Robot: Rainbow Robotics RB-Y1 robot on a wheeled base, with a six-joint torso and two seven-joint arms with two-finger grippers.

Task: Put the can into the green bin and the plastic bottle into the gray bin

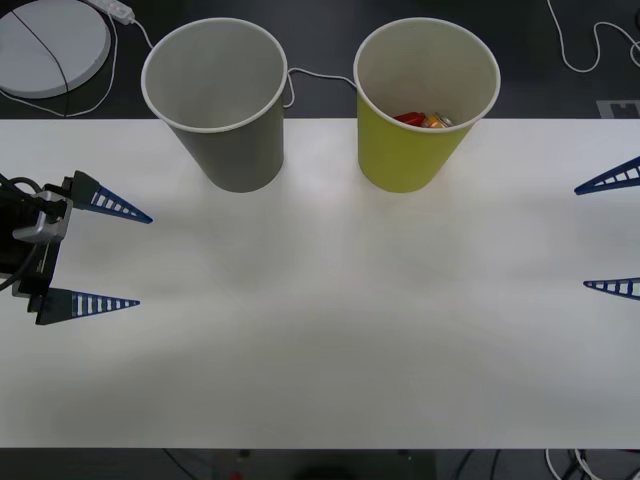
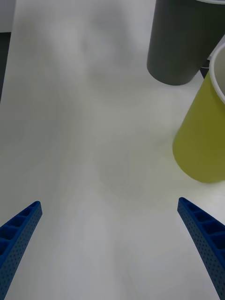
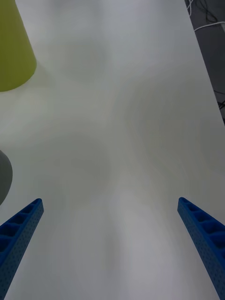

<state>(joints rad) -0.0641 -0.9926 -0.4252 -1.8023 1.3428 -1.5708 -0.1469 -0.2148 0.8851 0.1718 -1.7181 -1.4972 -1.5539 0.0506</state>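
Front view, can inside green bin, gray bin beside

Smooth matt white table, matt gray bin at 11 o'clock with paper-like wall and pale rim, matt yellow-green bin at 1 o'clock, shiny metal can inside it, ribbed blue plastic pincer fingers with dotted faces

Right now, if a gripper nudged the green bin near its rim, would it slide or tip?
Probably tip: the green bin is tall and tapers to a narrow base on the table. It looks thin-walled and light, with just the can low inside as ballast. A push near the base would likelier slide it.
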